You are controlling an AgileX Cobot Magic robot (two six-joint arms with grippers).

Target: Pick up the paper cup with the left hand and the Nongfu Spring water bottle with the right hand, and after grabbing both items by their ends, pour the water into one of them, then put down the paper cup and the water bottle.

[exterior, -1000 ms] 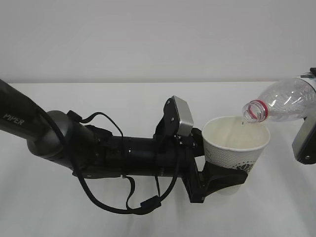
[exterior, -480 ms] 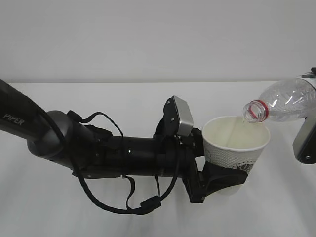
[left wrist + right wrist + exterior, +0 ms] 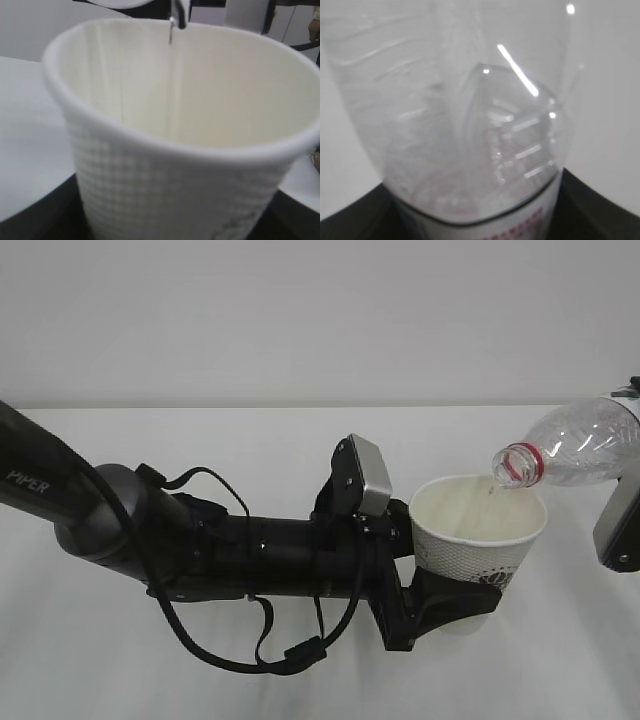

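- Black fingers of the left hand [image 3: 450, 608] clasp the paper cup [image 3: 478, 540] around its lower body, spread to the cup's width, and hold it upright above the white desk [image 3: 250, 450].
- The arm behind them, marked "PIPER", stretches in from the left of the exterior view, with loose black cables [image 3: 250, 640] hanging under it and a grey camera block [image 3: 366, 476] just beside the cup's rim.
- The cup's cream inside is visible from above; whether water has collected at the bottom cannot be told.
- The Nongfu Spring water bottle [image 3: 575, 453] lies tilted with its open mouth and red neck ring just over the far right part of the cup's rim, apart from it.
- The right hand [image 3: 622, 520] shows only at the right edge, gripping the bottle's far end; its fingers are spread to the bottle's width.
- The left wrist view and the exterior view show a thin thread of water [image 3: 170, 31] dropping from the bottle's mouth into the cup [image 3: 175, 145].
- The right wrist view alone shows the bottle [image 3: 465, 115] close up: clear ribbed plastic, the top edge of its label with red print, dark fingers [image 3: 600, 205] at both lower corners.
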